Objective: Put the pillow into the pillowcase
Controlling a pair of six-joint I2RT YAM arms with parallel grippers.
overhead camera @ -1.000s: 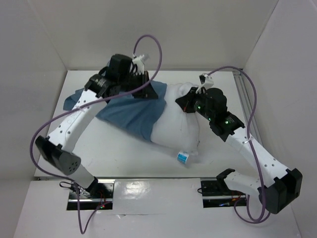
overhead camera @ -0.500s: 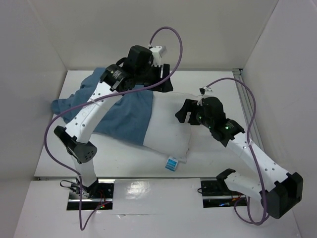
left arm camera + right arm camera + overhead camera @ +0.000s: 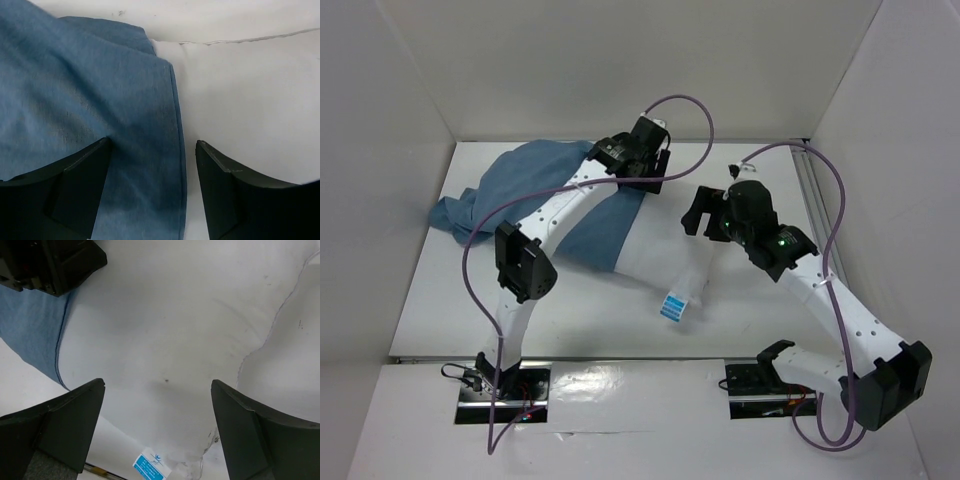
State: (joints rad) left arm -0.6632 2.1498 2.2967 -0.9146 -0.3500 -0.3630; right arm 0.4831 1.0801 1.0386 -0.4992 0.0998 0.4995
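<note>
The white pillow (image 3: 665,255) lies mid-table with its left part inside the dusty-blue pillowcase (image 3: 535,170), which trails off wrinkled to the far left. A blue label (image 3: 673,306) hangs at the pillow's near corner. My left gripper (image 3: 653,180) is open just above the far edge of the case's mouth. In the left wrist view the pillowcase (image 3: 100,100) hem runs between the spread fingers (image 3: 85,175), with the pillow (image 3: 250,90) to its right. My right gripper (image 3: 703,218) hovers open over the pillow (image 3: 165,330), holding nothing. The label (image 3: 150,466) shows below it.
White walls close in the table (image 3: 570,310) at the back and on both sides. A metal rail (image 3: 812,195) runs along the right edge. The left arm's elbow (image 3: 520,262) stands over the near left part of the pillowcase.
Both grippers went from shut to open and let the cloth go. The left arm swung right along the back. The pillow and case sank flat and shifted left.
</note>
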